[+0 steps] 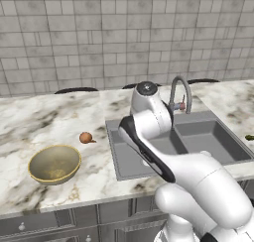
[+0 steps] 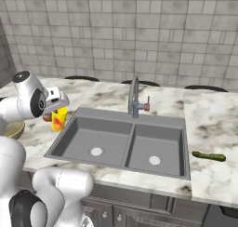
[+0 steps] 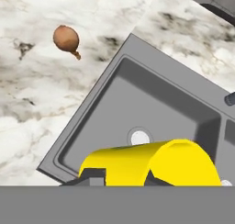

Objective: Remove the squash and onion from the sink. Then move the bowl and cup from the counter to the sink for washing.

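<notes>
The small bright yellow cylindrical cup (image 3: 151, 165) is clamped in the claw (image 3: 124, 178), held above the left basin of the grey double-basin sink (image 2: 83, 114); both basins hold nothing. The cup's lower part is cut off in the hand view. The wide olive-gold bowl (image 1: 54, 163), also holding nothing, and the round reddish-brown onion (image 1: 86, 137) sit on the marble bench (image 1: 30, 122) left of the sink, the slim dark green squash (image 2: 209, 156) on its right. The white arm (image 1: 149, 132) reaches forward over the sink's left edge.

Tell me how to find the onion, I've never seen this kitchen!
Start at the grey sink in the marble counter, then look at the counter beside the basin farthest from the faucet's side with the squash. There, just beyond the wide olive-gold bowl, lies the onion. It is the small round reddish-brown ball with a pointed tip, far smaller than the bowl.
</notes>
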Controlling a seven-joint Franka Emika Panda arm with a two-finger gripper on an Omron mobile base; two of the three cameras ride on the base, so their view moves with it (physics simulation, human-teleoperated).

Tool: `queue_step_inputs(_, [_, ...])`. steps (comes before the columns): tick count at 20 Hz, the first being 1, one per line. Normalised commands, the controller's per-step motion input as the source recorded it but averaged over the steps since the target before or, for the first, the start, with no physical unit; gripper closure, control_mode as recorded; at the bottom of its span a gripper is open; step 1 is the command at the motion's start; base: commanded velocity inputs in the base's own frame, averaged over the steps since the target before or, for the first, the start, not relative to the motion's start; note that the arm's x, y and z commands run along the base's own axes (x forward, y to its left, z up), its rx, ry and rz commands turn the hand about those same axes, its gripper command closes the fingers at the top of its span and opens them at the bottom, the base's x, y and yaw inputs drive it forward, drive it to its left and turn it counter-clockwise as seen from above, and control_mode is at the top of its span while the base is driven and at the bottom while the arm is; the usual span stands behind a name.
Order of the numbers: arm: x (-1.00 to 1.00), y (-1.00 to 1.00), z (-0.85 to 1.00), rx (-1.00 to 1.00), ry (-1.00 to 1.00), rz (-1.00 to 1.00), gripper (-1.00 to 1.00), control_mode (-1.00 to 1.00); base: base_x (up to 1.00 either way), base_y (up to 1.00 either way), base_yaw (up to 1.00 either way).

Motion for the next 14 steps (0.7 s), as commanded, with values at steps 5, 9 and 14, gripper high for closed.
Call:
queue_step_inputs(5, [0.18, 0.00, -0.25, 0.00, 0.00, 0.00, 1.00, -1.00, 0.00, 0.00, 0.00])
queue_step_inputs(9, [0.22, 0.07, -0.25, 0.00, 0.00, 0.00, 1.00, -1.00, 0.00, 0.00, 0.00])
queue_step_inputs(14, [0.24, 0.03, -0.23, 0.00, 0.00, 0.00, 1.00, -1.00, 0.00, 0.00, 0.00])
